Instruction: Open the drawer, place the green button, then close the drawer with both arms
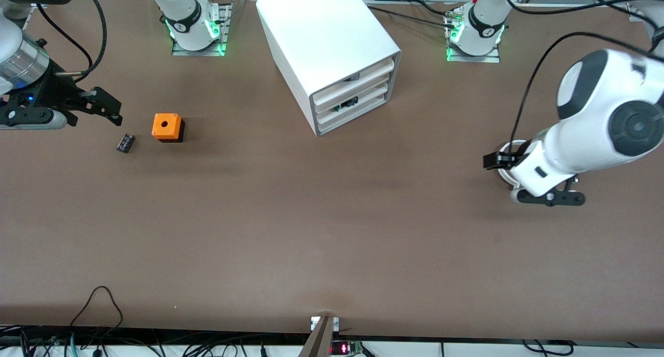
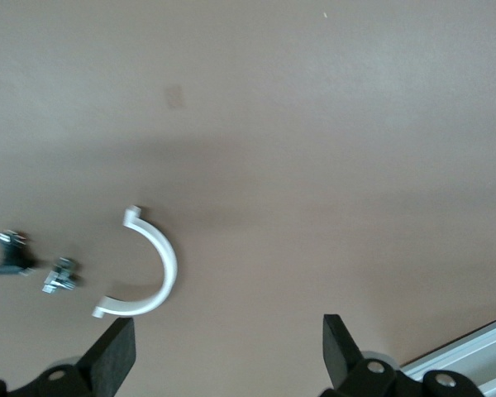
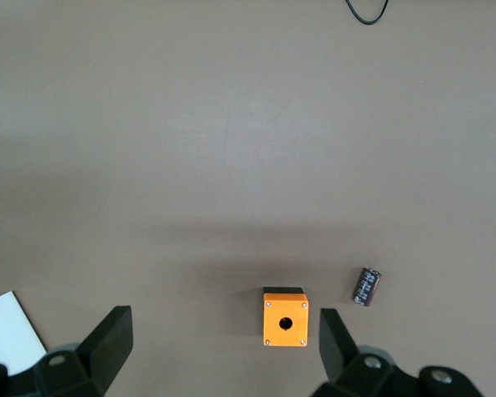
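Observation:
The white cabinet point(image 1: 332, 51) stands between the two arm bases. Its three drawers are pushed in, and the drawer point(image 1: 358, 115) is the lowest of them. The button is out of view. My right gripper point(image 1: 111, 110) hangs open and empty over the table at the right arm's end, beside the orange cube point(image 1: 167, 127) and the small black component point(image 1: 125, 142). In the right wrist view the right gripper point(image 3: 223, 347) has the cube point(image 3: 285, 318) near one finger, untouched. My left gripper point(image 1: 519, 183) hovers open over a white half-ring point(image 2: 149, 269); the left gripper point(image 2: 227, 356) holds nothing.
Two small metal parts point(image 2: 60, 277) lie beside the half-ring at the left arm's end. A corner of the cabinet shows in the left wrist view. A corner of the cabinet point(image 3: 8, 331) shows in the right wrist view. Cables run along the table's front edge point(image 1: 104, 300).

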Available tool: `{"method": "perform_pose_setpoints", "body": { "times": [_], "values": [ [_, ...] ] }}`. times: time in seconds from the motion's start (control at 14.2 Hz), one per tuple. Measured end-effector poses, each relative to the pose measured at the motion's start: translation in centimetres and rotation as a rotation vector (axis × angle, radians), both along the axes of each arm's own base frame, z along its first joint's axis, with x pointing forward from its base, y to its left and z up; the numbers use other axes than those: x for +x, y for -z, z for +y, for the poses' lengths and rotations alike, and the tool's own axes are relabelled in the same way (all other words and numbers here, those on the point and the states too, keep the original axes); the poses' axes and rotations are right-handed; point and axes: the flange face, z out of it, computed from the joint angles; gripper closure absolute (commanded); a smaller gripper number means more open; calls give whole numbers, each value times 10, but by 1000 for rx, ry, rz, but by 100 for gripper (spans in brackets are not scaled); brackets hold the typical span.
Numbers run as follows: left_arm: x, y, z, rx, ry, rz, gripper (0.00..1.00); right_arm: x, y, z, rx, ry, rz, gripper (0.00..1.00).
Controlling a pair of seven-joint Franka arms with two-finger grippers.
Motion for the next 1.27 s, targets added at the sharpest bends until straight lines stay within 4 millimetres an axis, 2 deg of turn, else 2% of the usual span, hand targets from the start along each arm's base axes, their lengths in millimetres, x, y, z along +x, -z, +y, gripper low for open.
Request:
{"method": "perform_pose_setpoints", "body": {
  "times": [0.28,0.42,0.56,0.7,0.85,1.06,1.27],
  "values": [
    [-21,-51,57,-1,48,-46,0,0,0,0,0,0,-1,0],
    [-37,-77,65,23,49,-84,0,0,-1,0,0,0,-4,0],
    [-55,-94,62,34,44,-128,0,0,-1,0,1,0,-5,0],
    [-78,-89,64,16,13,-116,0,1,-1,0,1,0,-6,0],
    [-93,-80,68,-17,-8,-106,0,1,-1,0,1,0,-6,0],
    [-95,-73,67,-73,-29,-101,0,1,-1,0,1,0,-6,0],
    [-90,-76,71,-74,-37,-114,0,1,-1,0,1,0,-6,0]
  ]
}}
